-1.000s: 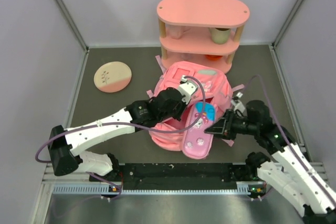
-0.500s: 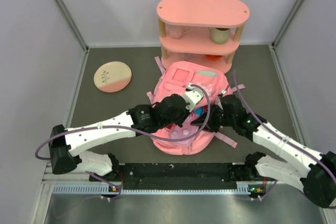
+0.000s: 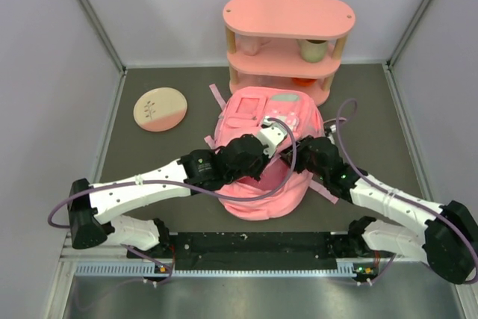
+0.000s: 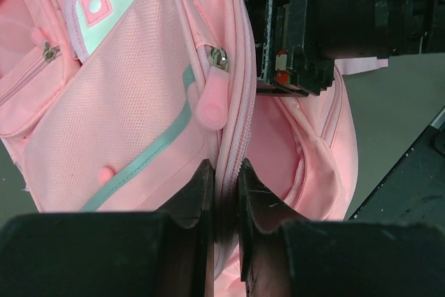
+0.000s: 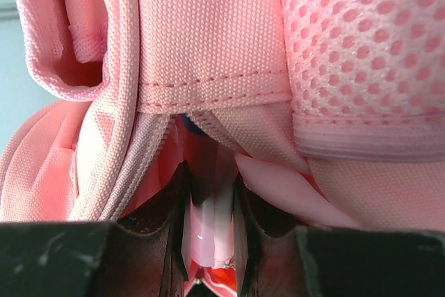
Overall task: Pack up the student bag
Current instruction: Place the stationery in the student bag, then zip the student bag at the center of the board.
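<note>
The student bag [image 3: 263,184], a big pink backpack, lies mid-table with its pale mint flap pocket [image 3: 287,99] toward the shelf. My left gripper [image 4: 224,172] is shut on the bag's zipper edge [image 4: 233,137], beside a pink zip pull [image 4: 211,99]; from above it sits at the bag's opening [image 3: 270,147]. My right gripper [image 5: 210,179] reaches inside that opening [image 3: 299,153], shut on a glossy pale pink pencil case [image 5: 208,220]. Pink fabric and mesh [image 5: 361,39] surround it. The case is hidden in the top view.
A pink three-tier shelf [image 3: 287,16] stands behind the bag, holding a green cup [image 3: 314,50] and an orange item [image 3: 302,81]. A round pink-and-cream plate [image 3: 160,109] lies at the left. Grey walls enclose the table. The right arm's black wrist [image 4: 334,19] sits close to my left fingers.
The right gripper carried the pencil case from the bag's near right side up into the opening, where the case is now hidden. The bag has shifted and bulged around both grippers.
</note>
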Controlling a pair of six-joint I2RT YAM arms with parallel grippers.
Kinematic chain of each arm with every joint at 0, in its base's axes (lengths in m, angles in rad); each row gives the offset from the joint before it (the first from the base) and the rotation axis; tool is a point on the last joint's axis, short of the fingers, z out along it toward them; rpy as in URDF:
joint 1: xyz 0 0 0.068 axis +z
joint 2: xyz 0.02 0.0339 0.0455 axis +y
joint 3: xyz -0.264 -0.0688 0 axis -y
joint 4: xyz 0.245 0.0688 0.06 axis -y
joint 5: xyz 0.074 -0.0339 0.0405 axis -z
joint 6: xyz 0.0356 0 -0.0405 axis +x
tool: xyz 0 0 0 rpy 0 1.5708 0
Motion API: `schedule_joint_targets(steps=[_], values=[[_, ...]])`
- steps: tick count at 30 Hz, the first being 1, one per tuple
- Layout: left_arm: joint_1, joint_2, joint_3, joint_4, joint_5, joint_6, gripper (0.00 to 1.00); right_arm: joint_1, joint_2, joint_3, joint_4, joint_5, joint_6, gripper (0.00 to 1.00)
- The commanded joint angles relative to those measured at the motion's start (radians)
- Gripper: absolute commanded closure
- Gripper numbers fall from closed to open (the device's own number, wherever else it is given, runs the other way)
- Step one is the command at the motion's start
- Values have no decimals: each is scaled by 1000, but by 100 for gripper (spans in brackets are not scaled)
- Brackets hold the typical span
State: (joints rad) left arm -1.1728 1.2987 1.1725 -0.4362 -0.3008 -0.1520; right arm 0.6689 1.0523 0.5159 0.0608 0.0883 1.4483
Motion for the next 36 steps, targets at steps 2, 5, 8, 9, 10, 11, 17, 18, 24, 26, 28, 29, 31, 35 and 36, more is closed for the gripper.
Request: schedule_joint_targets(steps=[2, 5, 8, 9, 10, 11, 17, 18, 24, 26, 28, 29, 31, 35, 36], values=[[-28, -36, 78, 148, 78, -52, 100, 15, 78, 63, 235, 259, 60, 94], [-22, -1, 105, 119, 40, -58, 100, 15, 153, 162, 197, 44, -122, 75], [-13, 16, 118, 83, -3, -101, 84, 21, 114, 196, -34, 4, -218, 39], [-13, 10, 110, 86, -7, -107, 73, 21, 80, 178, -56, 13, -245, 33], [-11, -10, 83, 108, -9, -119, 66, 21, 31, 152, -56, 22, -279, 27], [-5, -24, 64, 129, -6, -124, 62, 23, -54, 104, -84, 27, -319, 18], [19, -90, -13, 166, 35, -172, 32, 21, -299, 85, -360, 131, -393, 9], [21, -98, -17, 162, 38, -175, 30, 23, -336, 85, -421, 143, -391, 8], [19, -258, -112, 94, -36, -231, 21, 21, -442, 69, -588, 172, -325, 14], [22, -355, -155, 64, -141, -285, 16, 23, -494, 64, -590, 151, -324, 20], [42, -441, -235, 15, -198, -361, 9, 24, -523, 49, -514, 66, -363, 21], [64, -464, -263, 1, -199, -391, 8, 24, -534, 52, -500, 29, -376, 25], [146, -512, -347, -7, -132, -454, 8, 58, -535, 65, -495, -18, -396, 28], [225, -539, -496, 65, -14, -527, 7, 193, -488, 90, -492, -1, -456, 34], [229, -539, -538, 79, 6, -561, 7, 221, -464, 96, -481, -15, -462, 35]])
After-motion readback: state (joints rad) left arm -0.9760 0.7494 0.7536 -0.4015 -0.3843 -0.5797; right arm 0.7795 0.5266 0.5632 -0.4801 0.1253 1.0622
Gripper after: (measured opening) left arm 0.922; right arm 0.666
